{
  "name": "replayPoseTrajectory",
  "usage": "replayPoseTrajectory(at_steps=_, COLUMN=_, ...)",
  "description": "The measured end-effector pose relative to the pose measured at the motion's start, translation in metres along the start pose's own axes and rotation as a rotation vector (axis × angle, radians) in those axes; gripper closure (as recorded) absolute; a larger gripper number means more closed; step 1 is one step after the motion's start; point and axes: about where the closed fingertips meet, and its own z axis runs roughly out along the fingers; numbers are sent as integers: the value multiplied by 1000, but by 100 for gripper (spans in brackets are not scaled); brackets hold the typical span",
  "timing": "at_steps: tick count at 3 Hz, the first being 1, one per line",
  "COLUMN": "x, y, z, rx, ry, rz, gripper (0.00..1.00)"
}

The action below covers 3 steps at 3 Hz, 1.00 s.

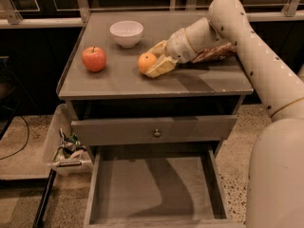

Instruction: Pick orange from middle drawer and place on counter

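The orange (145, 62) sits on the counter (118, 80), near its middle. My gripper (149, 61) reaches in from the right, low over the counter, with one finger (158, 47) behind the orange and one (159, 69) in front, opening around it. The middle drawer (156, 189) is pulled out below the counter; its bare grey floor holds nothing.
A red apple (94, 59) lies on the counter's left side and a white bowl (126, 33) at the back. A brown snack bag (216, 52) lies behind my arm. A closed drawer front with a brass knob (156, 133) is above the open drawer. A plastic bin (66, 146) stands on the floor at left.
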Motion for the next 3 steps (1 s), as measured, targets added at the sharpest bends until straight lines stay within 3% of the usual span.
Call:
replayPoseTrajectory(at_steps=1, x=0, y=0, z=0, rx=0, ry=0, rz=0, gripper=15)
replayPoseTrajectory(at_steps=2, x=0, y=0, z=0, rx=0, ry=0, rz=0, gripper=0)
replayPoseTrajectory(at_steps=3, x=0, y=0, z=0, rx=0, ry=0, rz=0, gripper=0)
